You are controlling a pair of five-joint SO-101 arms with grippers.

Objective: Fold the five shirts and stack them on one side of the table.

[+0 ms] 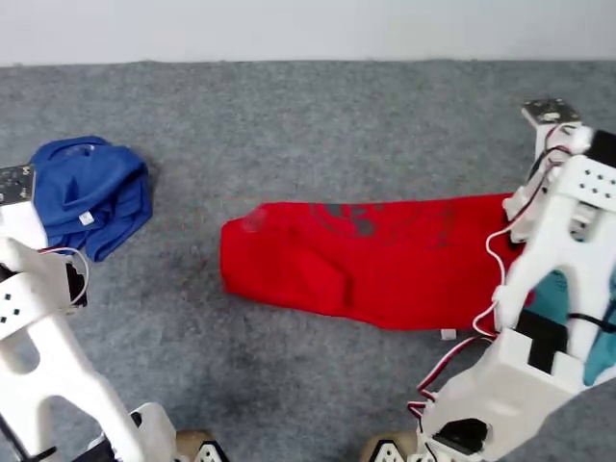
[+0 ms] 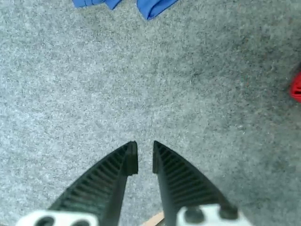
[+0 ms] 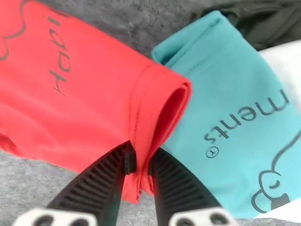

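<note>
Up high, we're seeing the red shirt [image 1: 366,260] lying mid-way across the tabletop [image 1: 289,125], the blue shirt [image 1: 91,192] bunching by the left edge. Left wrist: the left gripper [image 2: 145,157] is hanging over a bare patch, fingers barely apart. Right wrist: the right gripper [image 3: 140,162] is pinching the red shirt's hem beside the teal shirt [image 3: 235,108].

- A red shirt [image 1: 366,265] lies folded into a long band across the middle of the gray table [image 1: 289,125].
- A blue shirt [image 1: 91,192] sits bunched near the left edge, well apart from the red one.
- The left arm [image 1: 38,356] stands just beside the blue shirt.
- The right arm [image 1: 558,260] hangs over the red shirt's right end.
- 1 teal shirt [image 1: 602,351] shows partly beneath that arm.
</note>
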